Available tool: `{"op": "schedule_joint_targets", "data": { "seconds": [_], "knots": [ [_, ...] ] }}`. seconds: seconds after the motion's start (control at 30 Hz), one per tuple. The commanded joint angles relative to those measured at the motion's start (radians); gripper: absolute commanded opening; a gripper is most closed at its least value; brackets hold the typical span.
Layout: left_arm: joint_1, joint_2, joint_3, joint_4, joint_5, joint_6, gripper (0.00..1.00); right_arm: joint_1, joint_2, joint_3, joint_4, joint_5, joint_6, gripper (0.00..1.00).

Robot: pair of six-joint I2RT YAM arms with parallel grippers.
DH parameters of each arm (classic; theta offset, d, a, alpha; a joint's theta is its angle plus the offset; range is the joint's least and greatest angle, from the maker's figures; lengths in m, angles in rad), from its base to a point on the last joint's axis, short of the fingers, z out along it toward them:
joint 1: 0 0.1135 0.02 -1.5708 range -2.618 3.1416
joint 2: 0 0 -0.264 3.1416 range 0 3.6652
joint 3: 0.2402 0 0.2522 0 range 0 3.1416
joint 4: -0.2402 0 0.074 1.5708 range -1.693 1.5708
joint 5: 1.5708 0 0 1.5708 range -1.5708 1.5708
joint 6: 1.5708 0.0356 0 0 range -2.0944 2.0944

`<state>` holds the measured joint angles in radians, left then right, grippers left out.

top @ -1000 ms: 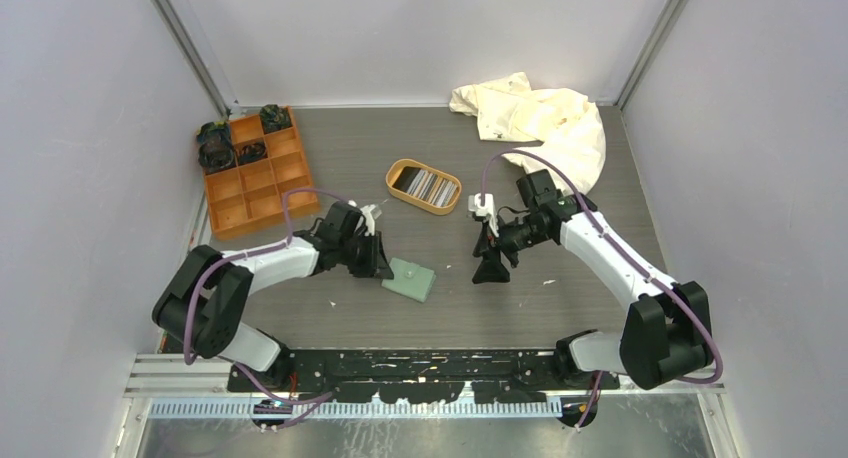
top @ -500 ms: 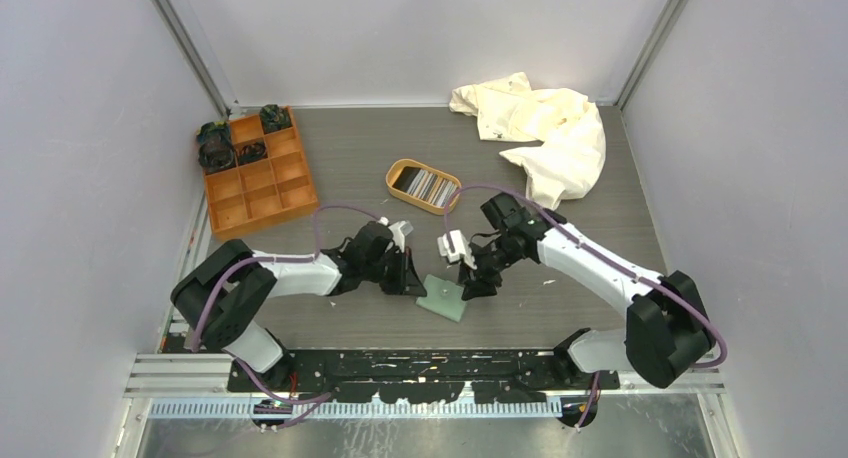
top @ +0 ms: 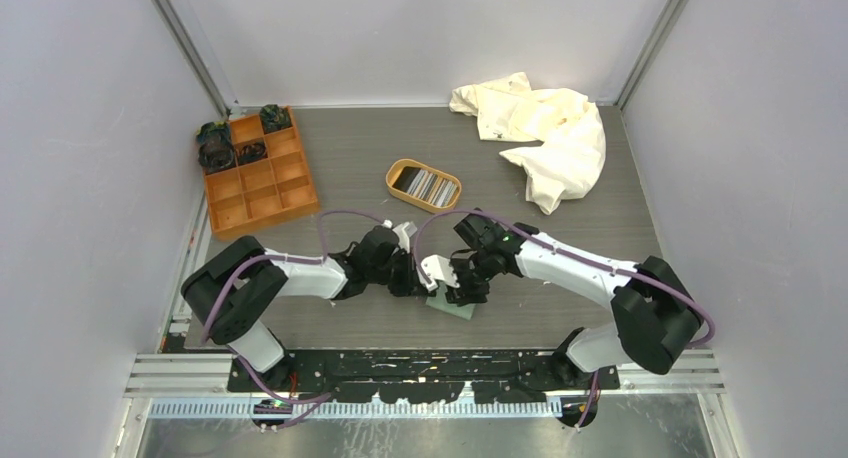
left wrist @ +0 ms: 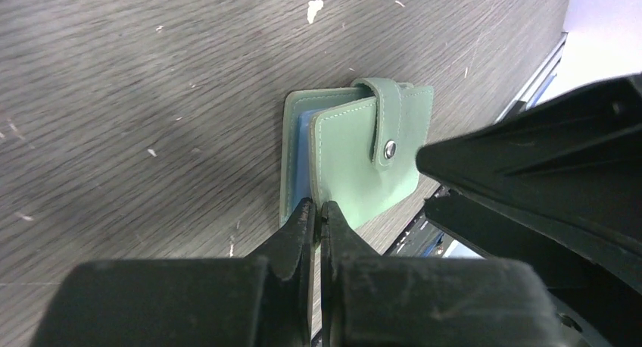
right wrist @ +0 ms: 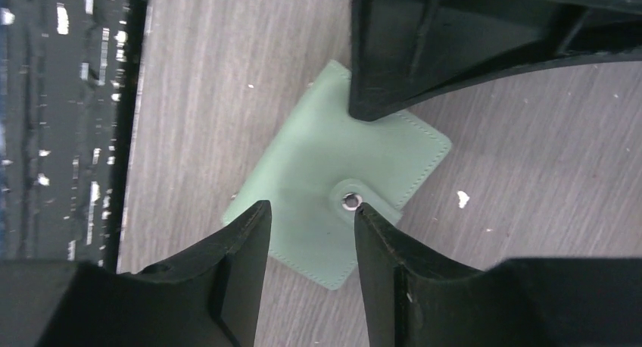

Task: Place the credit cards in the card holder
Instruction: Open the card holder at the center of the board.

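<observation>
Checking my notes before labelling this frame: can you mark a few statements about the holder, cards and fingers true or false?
1. The card holder is folded closed, its tab over the front. True.
2. The credit cards lie in the orange box. False: they sit in the oval tray.
3. The left fingers are spread wide. False: they are closed together at the holder's edge.
4. The right fingers stand apart above the holder. True.

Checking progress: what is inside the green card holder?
A light blue layer shows between the covers of the card holder; card or lining, unclear. Its snapped cover hides the rest.
</observation>
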<state>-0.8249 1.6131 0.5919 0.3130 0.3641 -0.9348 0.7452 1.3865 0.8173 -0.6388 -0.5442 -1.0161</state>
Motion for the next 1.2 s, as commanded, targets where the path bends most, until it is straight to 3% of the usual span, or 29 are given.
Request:
{"op": "schedule_joint_targets", "data": {
  "seconds": [0.0, 0.13, 0.33, 0.47, 0.77, 1.0, 1.17],
  "knots": [
    [-0.015, 0.015, -0.007, 0.083, 0.017, -0.019, 0.0, 0.018, 0.021, -0.01, 0.102, 0.103, 0.047, 0.52],
    [-0.022, 0.021, -0.013, 0.099, 0.024, -0.024, 0.0, 0.041, 0.053, -0.009, 0.094, 0.125, 0.04, 0.56],
    [-0.023, 0.021, -0.03, 0.119, 0.032, -0.024, 0.0, 0.056, 0.105, 0.007, 0.076, 0.181, 0.043, 0.53],
    [-0.024, 0.022, -0.034, 0.121, 0.044, -0.017, 0.0, 0.056, 0.135, 0.018, 0.074, 0.231, 0.06, 0.43],
    [-0.023, 0.044, -0.054, 0.147, 0.056, -0.011, 0.0, 0.053, 0.136, 0.049, 0.072, 0.277, 0.111, 0.02],
    [-0.01, 0.064, -0.066, 0.132, 0.028, 0.018, 0.0, -0.059, 0.066, 0.079, 0.064, 0.088, 0.234, 0.01],
    [0.015, 0.078, -0.065, 0.118, 0.025, 0.042, 0.0, -0.146, 0.005, 0.069, 0.127, 0.034, 0.352, 0.01]
  ]
}}
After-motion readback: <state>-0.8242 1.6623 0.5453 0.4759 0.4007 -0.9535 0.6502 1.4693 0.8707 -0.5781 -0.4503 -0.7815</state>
